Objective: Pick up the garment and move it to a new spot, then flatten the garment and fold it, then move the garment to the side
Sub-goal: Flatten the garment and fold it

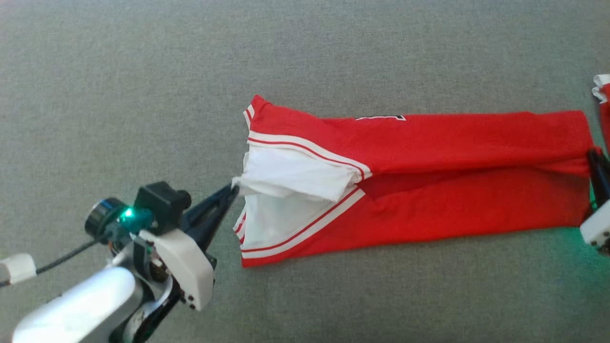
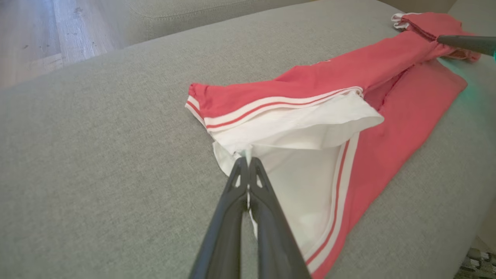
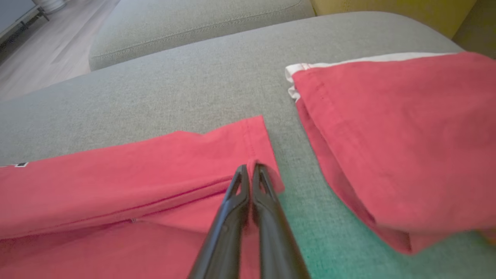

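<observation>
The garment [image 1: 429, 181] is a red jersey with white and red striped trim and a white lining, lying stretched out lengthwise on a grey cushion [image 1: 143, 95]. My left gripper [image 1: 233, 188] is at the garment's left end, shut on a pinch of the white edge; the left wrist view shows white cloth squeezed between the fingertips of that gripper [image 2: 248, 159]. My right gripper [image 1: 593, 155] is at the garment's right end. In the right wrist view it [image 3: 250, 167] is shut on the red hem of the garment [image 3: 116, 182]. One of its dark fingers [image 2: 465, 42] also shows in the left wrist view.
Another red cloth piece with white trim [image 3: 407, 135] lies just beyond the garment's right end, at the frame edge [image 1: 603, 95] in the head view. A second grey cushion [image 3: 193, 27] and wooden floor [image 2: 38, 38] lie past the far edge.
</observation>
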